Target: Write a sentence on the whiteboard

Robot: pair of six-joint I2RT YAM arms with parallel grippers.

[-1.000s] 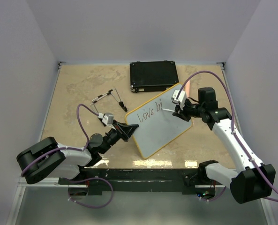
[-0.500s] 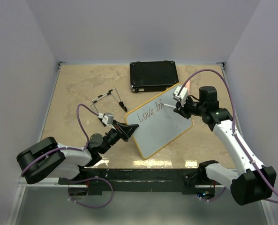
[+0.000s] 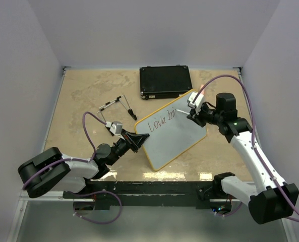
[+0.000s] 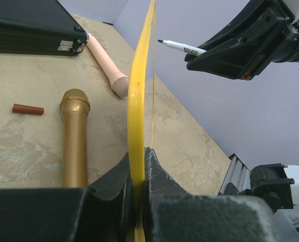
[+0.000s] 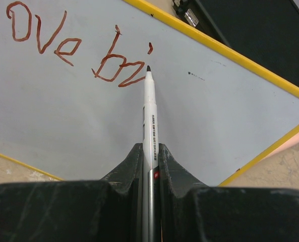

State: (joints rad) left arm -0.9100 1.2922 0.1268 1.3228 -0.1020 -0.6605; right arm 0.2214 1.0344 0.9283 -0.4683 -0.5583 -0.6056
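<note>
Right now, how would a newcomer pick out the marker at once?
Start at the yellow-framed whiteboard tilted up mid-table. At its far right corner the right arm's jaws are shut on the marker, its dark tip just past the written "love bi". It is the only thin white stick held off the table; the pink tube nearby is thicker and lies flat.

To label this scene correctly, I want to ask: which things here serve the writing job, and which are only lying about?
In use:
whiteboard, clamped by left fingers
marker, held in right fingers
writing, so far "love bi"

Lying about:
black case
gold microphone
pink tube
small red-brown cylinder
</note>
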